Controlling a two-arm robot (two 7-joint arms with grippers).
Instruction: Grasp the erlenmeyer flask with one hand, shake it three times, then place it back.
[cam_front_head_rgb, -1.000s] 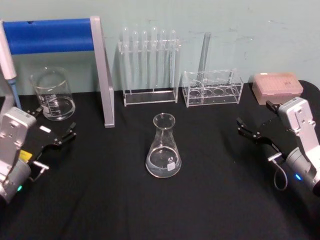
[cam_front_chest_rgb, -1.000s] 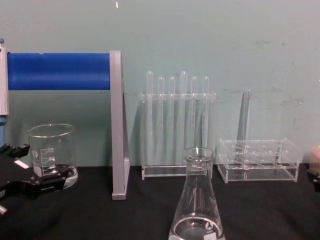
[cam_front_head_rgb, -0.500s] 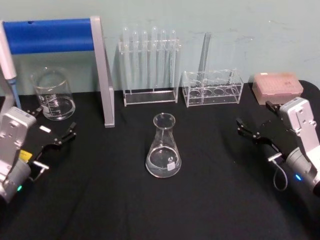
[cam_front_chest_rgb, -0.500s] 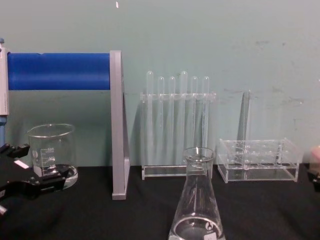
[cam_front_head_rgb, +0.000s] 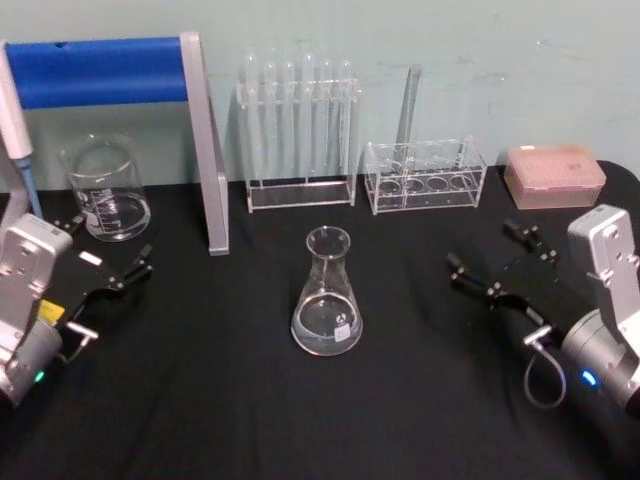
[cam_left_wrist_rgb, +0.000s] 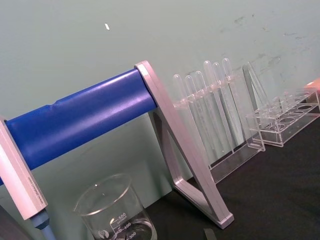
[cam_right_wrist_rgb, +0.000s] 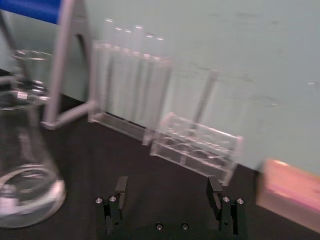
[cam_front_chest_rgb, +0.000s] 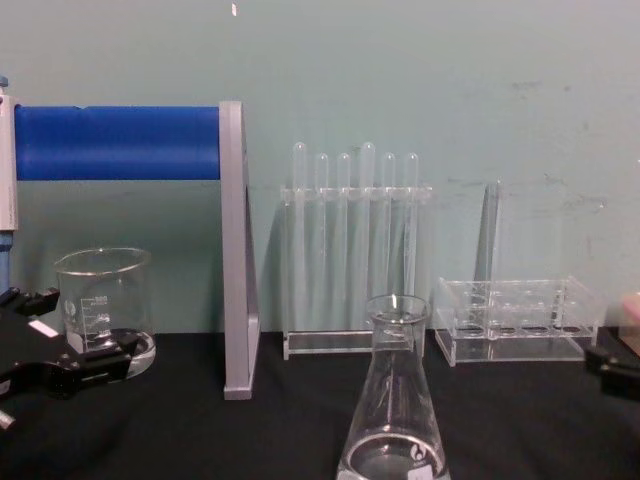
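Note:
The erlenmeyer flask (cam_front_head_rgb: 326, 295) stands upright on the black table, near its middle, with a little clear liquid in its base. It also rises at the bottom centre of the chest view (cam_front_chest_rgb: 392, 410) and appears large and blurred in the right wrist view (cam_right_wrist_rgb: 22, 165). My right gripper (cam_front_head_rgb: 487, 248) hangs open to the right of the flask, a clear gap away, with nothing between its fingers (cam_right_wrist_rgb: 120, 187). Its tip enters the chest view at the right edge (cam_front_chest_rgb: 615, 365). My left gripper (cam_front_head_rgb: 108, 245) rests open at the far left, beside the beaker.
A glass beaker (cam_front_head_rgb: 105, 190) stands at the back left under a blue pipette stand (cam_front_head_rgb: 100, 70) with a grey leg (cam_front_head_rgb: 210, 150). Behind the flask are a tall test tube rack (cam_front_head_rgb: 300, 130) and a low clear rack (cam_front_head_rgb: 425, 175). A pink tip box (cam_front_head_rgb: 555, 172) sits back right.
My right gripper has moved left, toward the flask, and its fingers now reach farther over the table. The left arm and the flask have not moved.

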